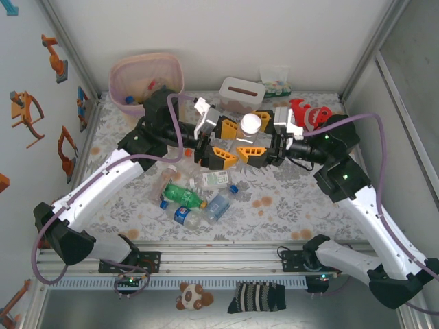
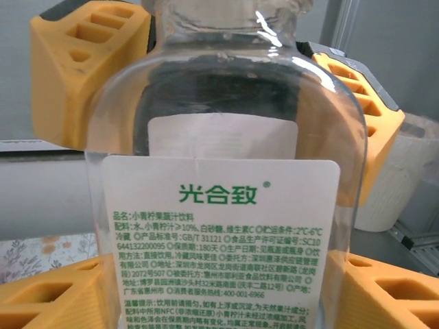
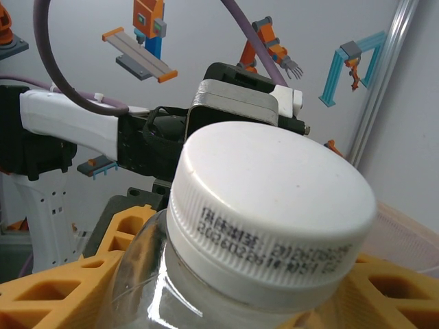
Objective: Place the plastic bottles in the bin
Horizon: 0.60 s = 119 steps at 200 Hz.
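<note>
A clear plastic bottle with a white cap (image 1: 251,123) hangs above the table's middle, between both grippers. My right gripper (image 1: 259,140) is shut on it just under the cap (image 3: 274,199), its yellow fingers (image 3: 62,288) at the bottle's shoulder. My left gripper (image 1: 230,144) has its yellow fingers (image 2: 41,295) against the sides of the labelled body (image 2: 219,226). Several more bottles lie on the table in front, among them a green one (image 1: 184,194) and a blue-labelled one (image 1: 221,204). The pink bin (image 1: 137,60) stands at the back left, bottles inside it.
A white tissue box (image 1: 241,92) stands at the back, just behind the grippers. A red shark plush (image 1: 309,113) lies to the right of it. Metal frame walls close in the table's left, back and right sides.
</note>
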Available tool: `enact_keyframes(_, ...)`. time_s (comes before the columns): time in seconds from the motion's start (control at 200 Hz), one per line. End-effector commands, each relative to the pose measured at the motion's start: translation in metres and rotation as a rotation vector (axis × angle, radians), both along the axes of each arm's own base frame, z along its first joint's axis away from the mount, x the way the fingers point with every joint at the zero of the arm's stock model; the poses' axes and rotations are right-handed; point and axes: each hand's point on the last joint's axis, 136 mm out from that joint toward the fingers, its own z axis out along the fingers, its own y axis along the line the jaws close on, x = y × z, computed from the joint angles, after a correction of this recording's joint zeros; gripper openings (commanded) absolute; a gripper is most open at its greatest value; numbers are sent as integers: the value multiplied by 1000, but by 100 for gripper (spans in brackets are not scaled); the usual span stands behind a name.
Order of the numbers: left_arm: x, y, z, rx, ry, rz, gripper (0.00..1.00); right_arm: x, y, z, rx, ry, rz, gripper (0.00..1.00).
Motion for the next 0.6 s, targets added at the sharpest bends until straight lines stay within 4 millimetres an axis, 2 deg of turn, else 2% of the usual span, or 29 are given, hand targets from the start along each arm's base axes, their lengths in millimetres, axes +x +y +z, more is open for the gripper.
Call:
enact_keyframes(0.0, -11, 3, 10, -35, -33, -46, 69, 3, -3, 9, 21, -32, -39, 39)
enact_keyframes(0.1, -10, 3, 10, -35, -39, -35, 64, 2, -4, 8, 14, -31, -41, 41)
enact_keyframes(0.195, -8, 3, 9, -28, -47, -19, 62, 0, -6, 8, 10, -34, -45, 47)
enact_keyframes(0.31, -3, 3, 5, -13, -60, 25, 61, -3, -8, 6, 0, -28, -50, 68)
enact_keyframes(0.401, 2, 5, 5, -5, -77, 70, 60, -5, -11, 5, -5, -21, -60, 78)
enact_keyframes(0.591, 21, 14, 8, -5, -108, 195, 60, -5, -19, -1, -19, -11, -113, 84)
